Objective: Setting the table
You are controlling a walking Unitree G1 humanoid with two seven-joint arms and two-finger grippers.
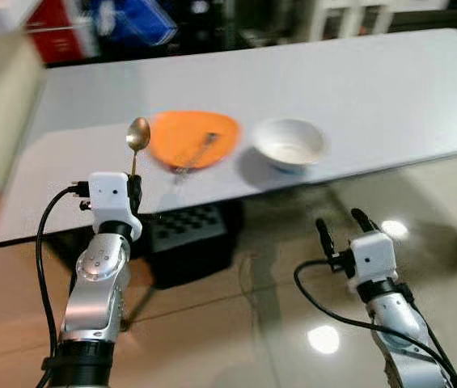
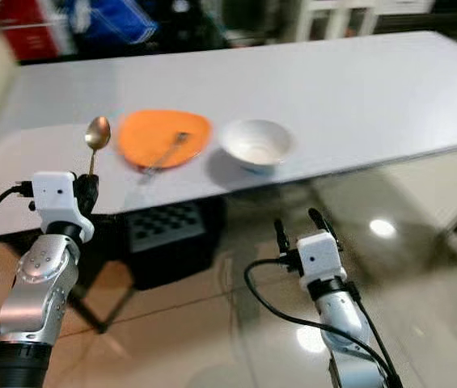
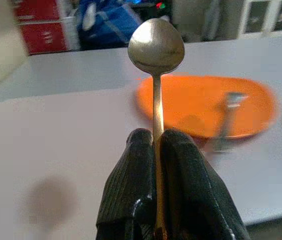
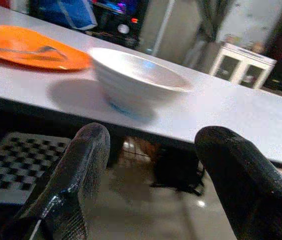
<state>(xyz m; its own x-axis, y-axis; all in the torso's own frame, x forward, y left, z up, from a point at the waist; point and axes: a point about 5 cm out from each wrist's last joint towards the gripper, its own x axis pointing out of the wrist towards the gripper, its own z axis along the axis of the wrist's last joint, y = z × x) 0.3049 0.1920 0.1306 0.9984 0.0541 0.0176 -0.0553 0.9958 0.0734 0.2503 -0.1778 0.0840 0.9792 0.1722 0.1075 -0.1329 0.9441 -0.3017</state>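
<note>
My left gripper (image 1: 135, 187) is shut on the handle of a metal spoon (image 1: 137, 136), held upright with its bowl (image 3: 156, 47) on top, just inside the white table's near edge (image 1: 212, 198). On the table an orange plate (image 1: 194, 137) carries a fork (image 1: 199, 151), and a white bowl (image 1: 289, 142) stands just right of it. My right gripper (image 1: 341, 227) hangs open below the table's edge, in front of the white bowl (image 4: 136, 75), holding nothing.
Under the table stands a dark checkered crate (image 1: 186, 230). The shiny tiled floor (image 1: 277, 299) lies in front. Red boxes (image 1: 62, 32) and a blue bag (image 1: 135, 20) are beyond the table's far side, with white cabinets (image 1: 349, 16) at the back right.
</note>
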